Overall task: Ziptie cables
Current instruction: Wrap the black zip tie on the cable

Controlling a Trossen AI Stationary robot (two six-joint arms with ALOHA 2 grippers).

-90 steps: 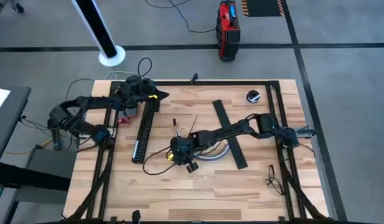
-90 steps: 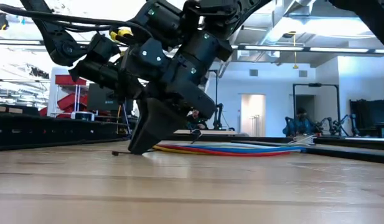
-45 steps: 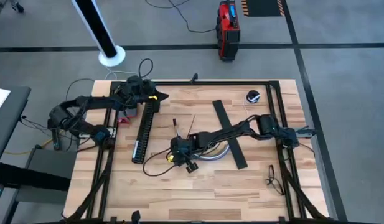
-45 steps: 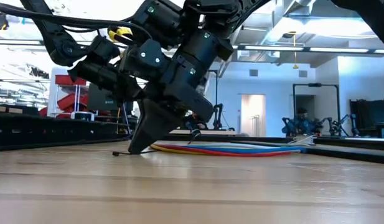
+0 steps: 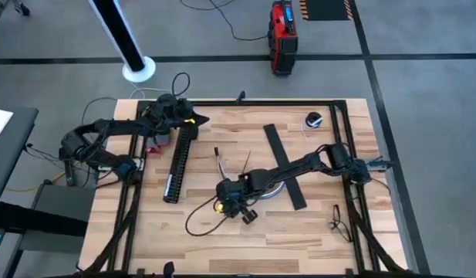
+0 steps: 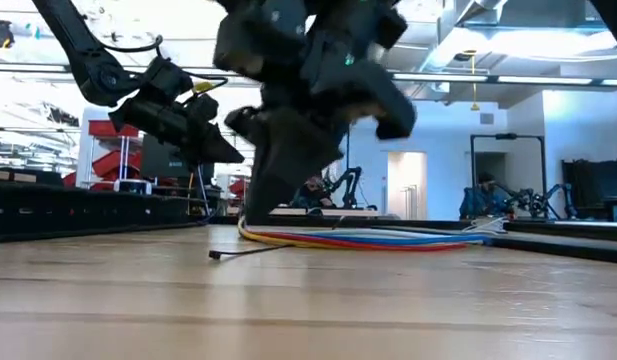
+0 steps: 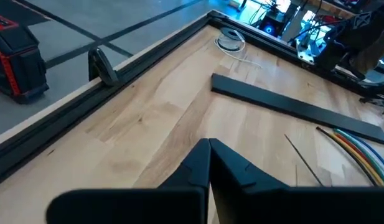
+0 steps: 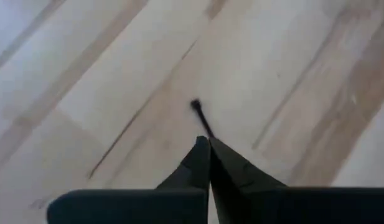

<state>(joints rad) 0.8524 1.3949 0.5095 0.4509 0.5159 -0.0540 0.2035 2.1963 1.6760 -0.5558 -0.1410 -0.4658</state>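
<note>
My left gripper waits unchanged, fingers pressed together, at the far end of the slotted black channel. My right gripper, fingertips closed above a thin black ziptie, has shifted nearer the table's front edge than a second ago. The cables lie curved just beside it, against the flat black strip

Two dark jointed arms, black cables looped alongside, yellow marks near the wrists
</note>
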